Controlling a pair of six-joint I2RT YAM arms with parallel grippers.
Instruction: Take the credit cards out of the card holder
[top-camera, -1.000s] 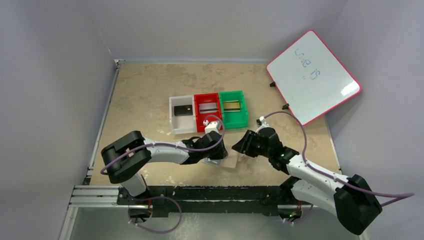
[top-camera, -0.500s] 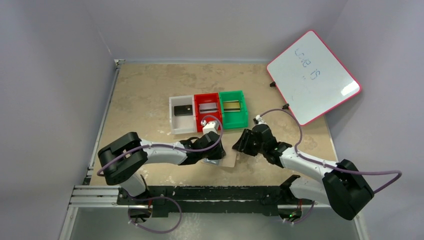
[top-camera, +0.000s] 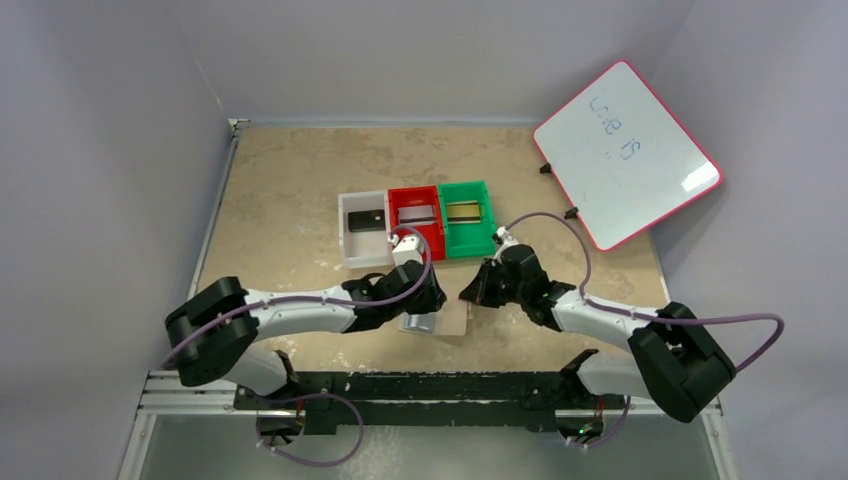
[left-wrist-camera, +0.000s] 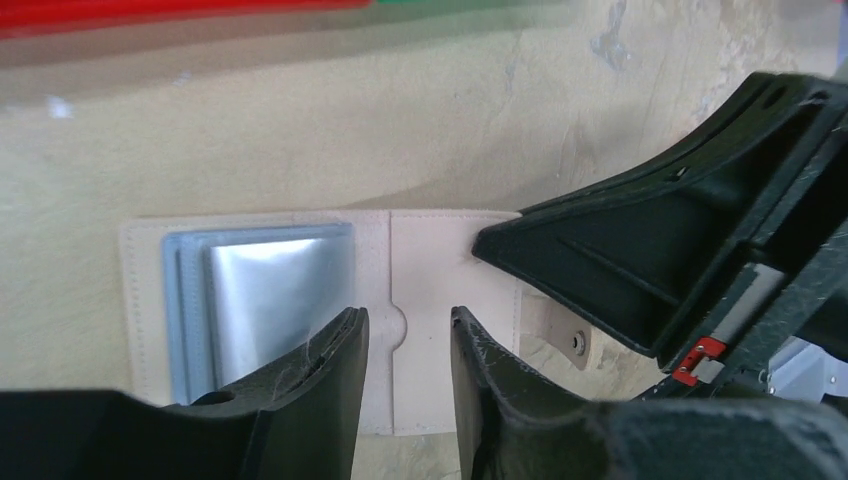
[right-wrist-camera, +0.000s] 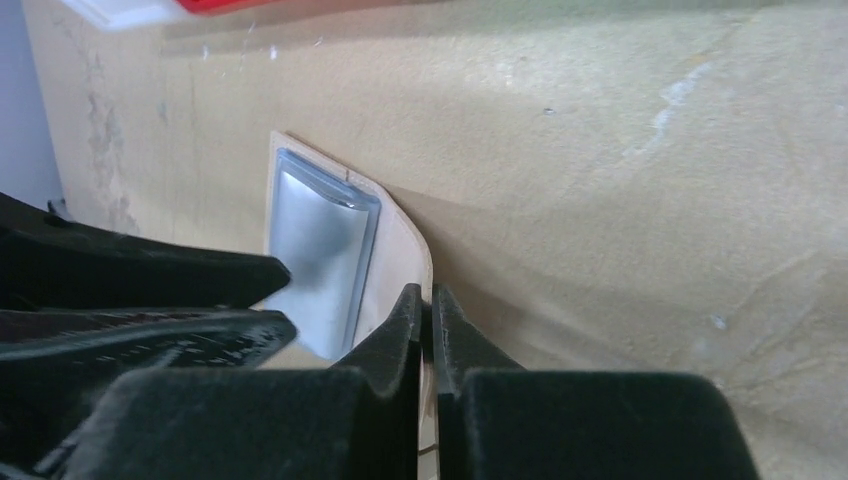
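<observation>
One silvery-grey credit card (left-wrist-camera: 275, 290) sat in left pocket of the card holder (left-wrist-camera: 430, 260), open flat on the table (top-camera: 290, 200) | right gripper (right-wrist-camera: 426, 300) closed on holder's right edge | left gripper (left-wrist-camera: 408, 320) part open, empty, over the fold | step: extraction; next likely needed left shifted onto card, pinch, slide out

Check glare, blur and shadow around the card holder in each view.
Left wrist: sheen washes out the silvery card in the card holder; the red bin at the top edge is blurred. Right wrist: the right tool looms soft-edged, shadow beside the card holder. Top external: sharp, one glare patch on the whiteboard.
</observation>
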